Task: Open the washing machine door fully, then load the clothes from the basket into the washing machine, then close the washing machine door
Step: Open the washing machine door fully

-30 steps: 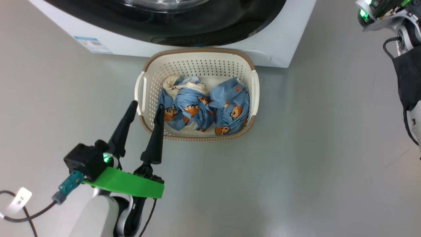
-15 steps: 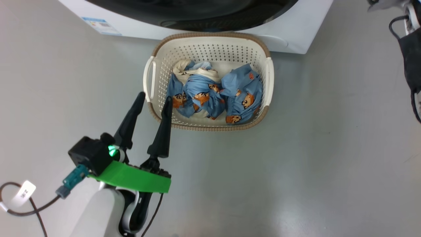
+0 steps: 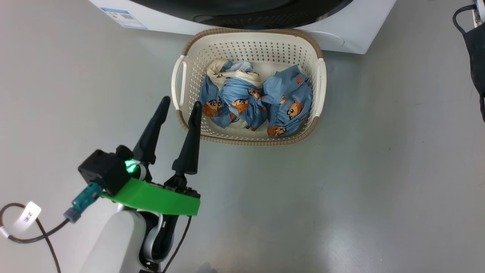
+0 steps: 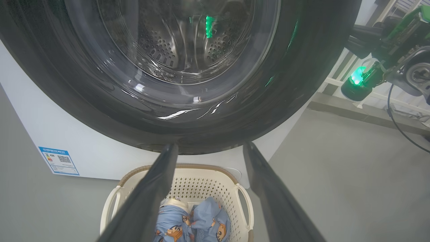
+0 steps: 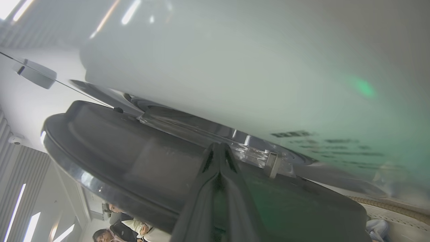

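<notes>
Head view puts the basket (image 3: 265, 49) at 12 o'clock on the grey floor (image 3: 341, 189), its far rim just before the washing machine (image 3: 348, 30). All the clothes (image 3: 250, 102) lie bunched inside, so loading has not begun. The left gripper (image 3: 181, 101) hovers by the basket's 7 o'clock corner, fingers spread and empty.

Left wrist view shows the washing machine door (image 4: 174, 67) lying close against the front. Right wrist view has the right gripper (image 5: 218, 145) with fingers pressed together, holding nothing, tips at the seam between door rim and white front. A narrow gap seems to show there, so I judge opening barely started. Full opening, loading and closing are left.

The basket sits right beneath the door and may crowd its swing. A tagged cable (image 3: 28, 220) lies at 8 o'clock.
</notes>
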